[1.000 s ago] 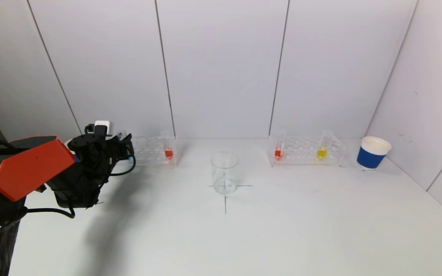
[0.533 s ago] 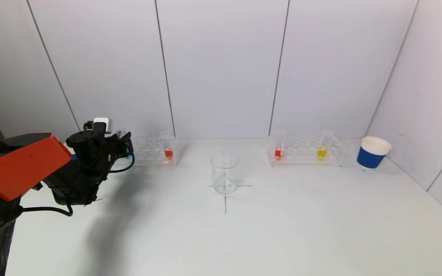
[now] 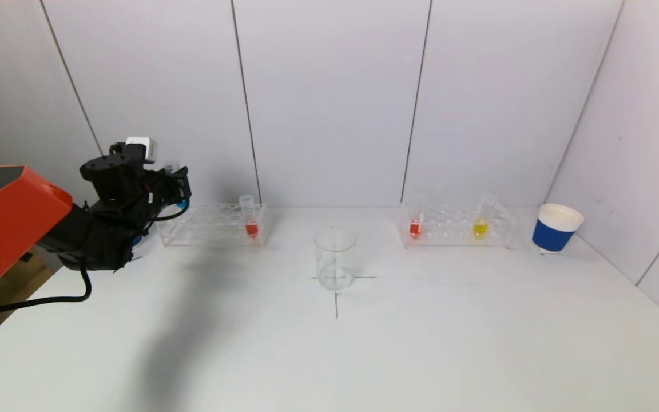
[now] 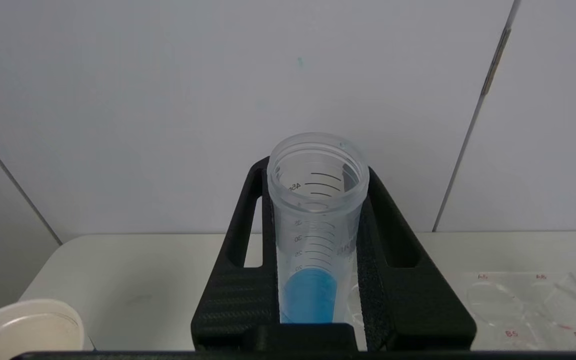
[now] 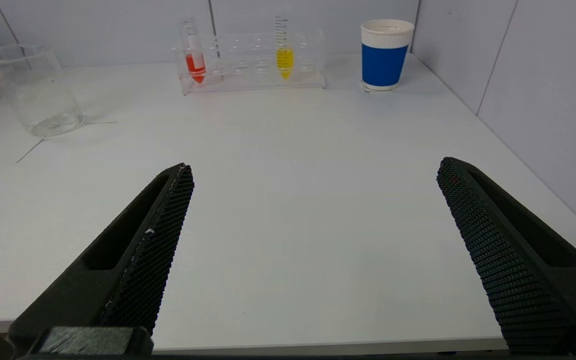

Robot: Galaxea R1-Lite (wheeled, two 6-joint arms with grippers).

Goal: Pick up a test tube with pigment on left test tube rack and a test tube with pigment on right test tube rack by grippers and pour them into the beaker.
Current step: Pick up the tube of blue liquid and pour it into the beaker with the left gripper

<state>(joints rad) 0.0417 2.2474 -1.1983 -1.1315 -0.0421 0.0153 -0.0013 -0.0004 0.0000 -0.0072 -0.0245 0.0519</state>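
Observation:
My left gripper [image 3: 173, 178] is shut on a clear test tube [image 4: 316, 220] with blue pigment, held upright above the left end of the left test tube rack [image 3: 209, 227]. A tube of red pigment [image 3: 251, 224] stands at that rack's right end. The right test tube rack [image 3: 456, 228] holds a red tube [image 3: 415, 225] and a yellow tube [image 3: 480, 226]. The empty glass beaker [image 3: 335, 258] stands between the racks on a cross mark. My right gripper [image 5: 315, 165] is open over the table's near edge, out of the head view.
A blue paper cup [image 3: 556, 228] with a white rim stands right of the right rack, near the side wall. Another white cup rim [image 4: 24, 326] shows by the table's left corner. White wall panels close the back and right.
My left arm has risen and drawn back to the left, lifting the blue tube up out of the left rack. The right gripper and everything on the table stayed still.

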